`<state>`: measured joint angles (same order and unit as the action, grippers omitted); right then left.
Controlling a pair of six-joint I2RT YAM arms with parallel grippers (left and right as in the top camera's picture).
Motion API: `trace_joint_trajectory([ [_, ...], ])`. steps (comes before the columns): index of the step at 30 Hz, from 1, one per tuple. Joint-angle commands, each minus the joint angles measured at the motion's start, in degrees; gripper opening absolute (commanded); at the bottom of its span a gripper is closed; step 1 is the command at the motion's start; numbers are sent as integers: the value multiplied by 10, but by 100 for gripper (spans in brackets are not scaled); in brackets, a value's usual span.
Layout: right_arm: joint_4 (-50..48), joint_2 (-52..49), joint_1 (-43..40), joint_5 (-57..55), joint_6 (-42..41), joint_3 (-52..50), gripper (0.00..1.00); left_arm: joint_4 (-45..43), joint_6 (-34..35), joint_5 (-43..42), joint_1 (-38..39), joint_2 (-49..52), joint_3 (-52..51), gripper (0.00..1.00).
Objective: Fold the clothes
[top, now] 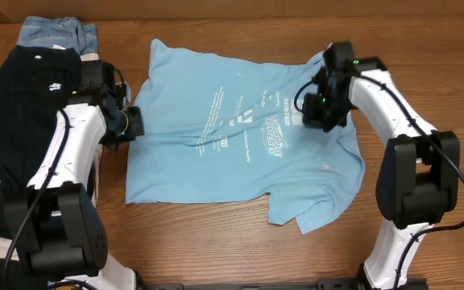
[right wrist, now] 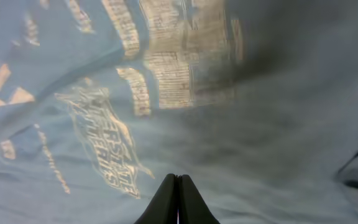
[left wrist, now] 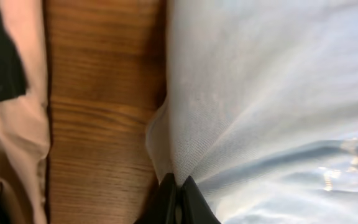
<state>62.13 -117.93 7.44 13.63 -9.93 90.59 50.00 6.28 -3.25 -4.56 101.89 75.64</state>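
The light sky-blue T-shirt [top: 216, 165] lies spread on the wooden table, white print up, with its lower right part folded over and rumpled. My left gripper [top: 135, 122] is at the shirt's left edge. In the left wrist view its jaws [left wrist: 178, 184] are shut on a pinch of the shirt's edge [left wrist: 260, 93], and the fabric is gathered into them. My right gripper [top: 317, 115] is over the shirt's upper right, beside the print. In the right wrist view its fingers [right wrist: 178, 182] are shut with nothing seen between them, above the shirt [right wrist: 266, 124].
A black T-shirt [top: 22, 105] with a small white logo lies at the far left, with blue jeans [top: 55, 34] behind it. Pale cloth [left wrist: 17, 137] lies beside the left gripper. Bare wood [top: 216, 242] runs along the front of the table.
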Motion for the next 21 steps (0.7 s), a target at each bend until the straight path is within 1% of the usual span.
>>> trace_joint_trajectory([
  [1, -33, 1, -5, 0, -13, -50, 4, 7, 0, -30, 34, -15, 49, 4],
  [9, -90, -4, -14, -1, -19, -106, 4, -8, -7, -26, 111, -15, 78, 4],
  [14, -99, -26, -19, 0, -19, -108, 4, -39, -15, -70, 172, -12, 76, 4],
  [17, -106, -28, -19, 0, -19, -108, 4, -72, -19, -73, 223, 0, 72, 4],
  [19, -113, -28, -20, 0, -21, -108, 4, -91, -31, -73, 257, 17, 72, 4],
  [21, -118, -28, -24, 3, -23, -108, 4, -104, -64, -73, 293, 44, 72, 4],
])
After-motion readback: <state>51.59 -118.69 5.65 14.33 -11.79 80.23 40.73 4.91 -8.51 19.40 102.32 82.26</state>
